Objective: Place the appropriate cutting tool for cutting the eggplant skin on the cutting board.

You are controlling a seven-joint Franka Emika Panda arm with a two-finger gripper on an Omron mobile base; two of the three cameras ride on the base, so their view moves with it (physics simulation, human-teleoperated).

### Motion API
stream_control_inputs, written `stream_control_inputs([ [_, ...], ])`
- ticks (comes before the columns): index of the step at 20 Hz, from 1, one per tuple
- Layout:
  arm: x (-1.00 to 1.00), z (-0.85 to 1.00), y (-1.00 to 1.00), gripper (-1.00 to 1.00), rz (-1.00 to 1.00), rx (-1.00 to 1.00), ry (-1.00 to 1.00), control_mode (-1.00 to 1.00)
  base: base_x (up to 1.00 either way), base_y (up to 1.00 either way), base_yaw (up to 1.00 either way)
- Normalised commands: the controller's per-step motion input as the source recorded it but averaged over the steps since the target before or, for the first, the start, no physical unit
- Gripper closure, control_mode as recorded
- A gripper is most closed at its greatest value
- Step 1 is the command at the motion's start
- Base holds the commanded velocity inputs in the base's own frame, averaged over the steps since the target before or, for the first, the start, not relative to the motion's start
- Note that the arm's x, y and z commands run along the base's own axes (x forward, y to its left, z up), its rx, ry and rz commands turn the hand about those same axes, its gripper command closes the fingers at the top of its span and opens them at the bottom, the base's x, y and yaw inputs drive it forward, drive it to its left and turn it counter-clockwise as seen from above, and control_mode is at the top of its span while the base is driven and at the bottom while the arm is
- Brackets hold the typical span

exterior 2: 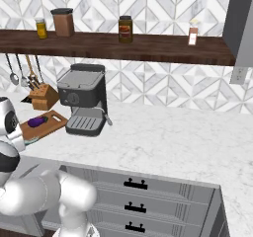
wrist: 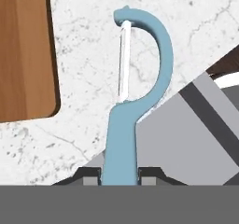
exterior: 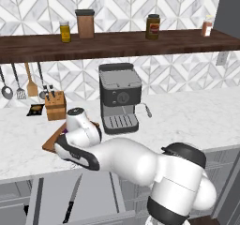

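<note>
I see the open drawer (exterior: 70,191) below the counter (exterior: 187,121) with the black-handled knife (exterior: 71,199) lying in it. My fingers (wrist: 148,173) are pinched tight on the light blue peeler (wrist: 135,92), its head over the marble just beside the cutting board (wrist: 23,50). The eggplant (exterior 2: 37,122) lies on that board.

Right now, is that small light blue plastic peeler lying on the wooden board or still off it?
Off it. The light blue plastic peeler is held over marble counter, beside the brown wooden cutting board.
</note>
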Motion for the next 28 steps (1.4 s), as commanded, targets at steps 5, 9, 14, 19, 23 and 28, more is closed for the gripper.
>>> stream_control_inputs([
  [5, 0.63, 0.00, 0.00, 1.00, 0.02, 0.00, -0.04, -1.00, 0.00, 0.00, 0.00],
  [9, 0.51, 0.00, 0.00, 1.00, 0.02, 0.00, -0.01, -1.00, 0.00, 0.00, 0.00],
  [14, 0.36, 0.00, 0.12, 1.00, 0.02, 0.00, 0.00, -1.00, 0.00, 0.00, 0.00],
  [19, 0.33, 0.00, 0.12, 1.00, 0.02, 0.00, 0.00, -1.00, 0.00, 0.00, 0.00],
  [23, 0.22, 0.00, 0.22, 1.00, 0.00, 0.00, 0.00, -1.00, 0.00, 0.00, 0.00],
  [28, 0.06, -0.09, 0.24, 1.00, 0.00, 0.00, 0.00, -1.00, 0.00, 0.00, 0.00],
])
